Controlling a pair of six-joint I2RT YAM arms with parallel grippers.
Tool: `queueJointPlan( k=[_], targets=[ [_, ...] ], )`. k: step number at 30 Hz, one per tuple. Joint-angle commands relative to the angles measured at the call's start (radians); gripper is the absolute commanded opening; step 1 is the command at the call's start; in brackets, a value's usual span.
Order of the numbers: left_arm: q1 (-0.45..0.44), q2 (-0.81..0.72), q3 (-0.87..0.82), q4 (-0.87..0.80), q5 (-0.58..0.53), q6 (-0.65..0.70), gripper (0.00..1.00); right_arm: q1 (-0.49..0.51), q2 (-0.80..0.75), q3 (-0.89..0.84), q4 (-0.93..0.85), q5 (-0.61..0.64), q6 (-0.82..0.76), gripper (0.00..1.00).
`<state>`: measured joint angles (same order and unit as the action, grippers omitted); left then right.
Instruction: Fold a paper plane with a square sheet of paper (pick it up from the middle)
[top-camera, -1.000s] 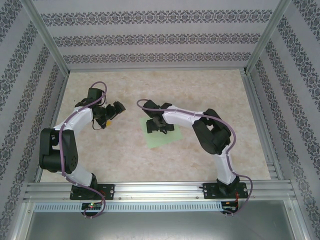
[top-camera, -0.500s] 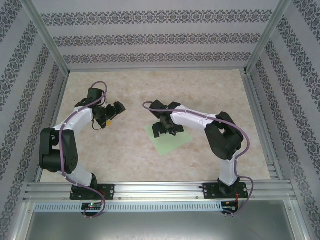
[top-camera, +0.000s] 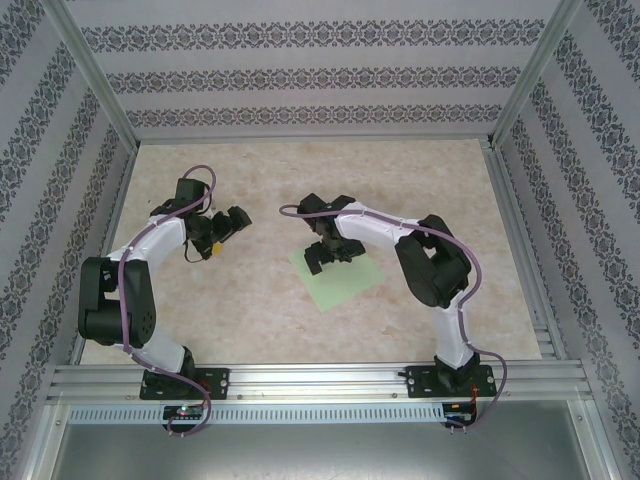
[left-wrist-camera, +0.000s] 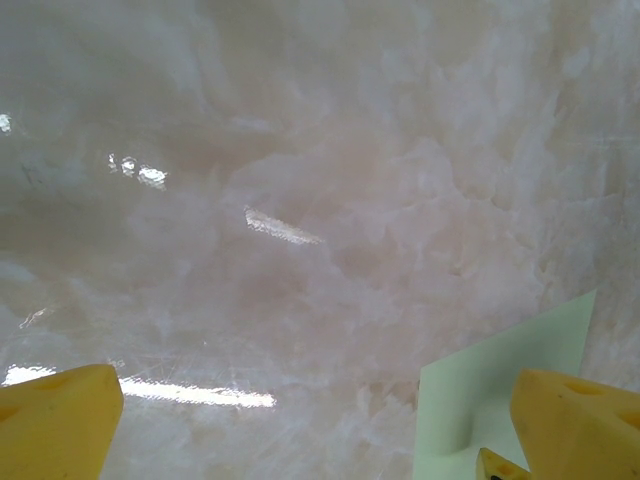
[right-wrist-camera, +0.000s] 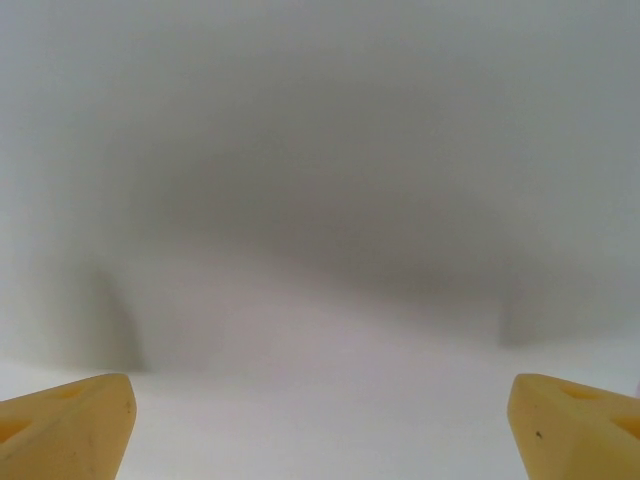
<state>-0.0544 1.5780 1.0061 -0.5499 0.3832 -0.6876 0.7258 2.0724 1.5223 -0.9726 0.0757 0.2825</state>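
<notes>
The square sheet of paper (top-camera: 347, 285) is pale green and lies flat on the marbled table, turned like a diamond. My right gripper (top-camera: 328, 260) points down over the sheet's far-left part. In the right wrist view its yellow fingertips (right-wrist-camera: 66, 424) stand wide apart, open, with the pale blurred sheet (right-wrist-camera: 320, 380) close beneath and nothing between them. My left gripper (top-camera: 234, 222) hovers to the left of the sheet, apart from it. It is open (left-wrist-camera: 320, 440), and one corner of the sheet (left-wrist-camera: 500, 375) shows beside its right fingertip (left-wrist-camera: 575, 420).
The pinkish marbled tabletop (top-camera: 250, 300) is fenced by aluminium posts and rails (top-camera: 320, 380) with patterned walls on three sides. Both arm bases sit on the near rail. Bare table lies behind and to the right of the sheet.
The right arm swung to the right and then back a little, and the sheet slid slightly right and nearer under it. The left arm has stayed still.
</notes>
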Motion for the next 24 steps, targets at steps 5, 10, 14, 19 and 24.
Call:
queueJointPlan(
  k=[5, 10, 14, 19, 24],
  targets=[
    [0.001, -0.035, -0.003, -0.031, -0.009, 0.015, 1.00, -0.005, 0.065, 0.017, -0.027, -0.015, -0.031, 0.92],
    [0.001, -0.036, 0.001, -0.033, -0.009, 0.013, 1.00, -0.006, 0.101, -0.008, -0.015, -0.020, -0.022, 0.90],
    [0.001, -0.036, 0.004, -0.036, -0.009, 0.016, 1.00, -0.015, 0.117, -0.039, 0.007, -0.051, -0.021, 0.86],
    [0.001, -0.036, 0.003, -0.035, -0.007, 0.019, 1.00, -0.029, 0.130, -0.063, 0.023, -0.067, -0.021, 0.82],
    [0.001, -0.035, 0.003, -0.039, -0.010, 0.022, 1.00, -0.036, 0.133, -0.068, 0.025, -0.053, -0.019, 0.78]
  ],
)
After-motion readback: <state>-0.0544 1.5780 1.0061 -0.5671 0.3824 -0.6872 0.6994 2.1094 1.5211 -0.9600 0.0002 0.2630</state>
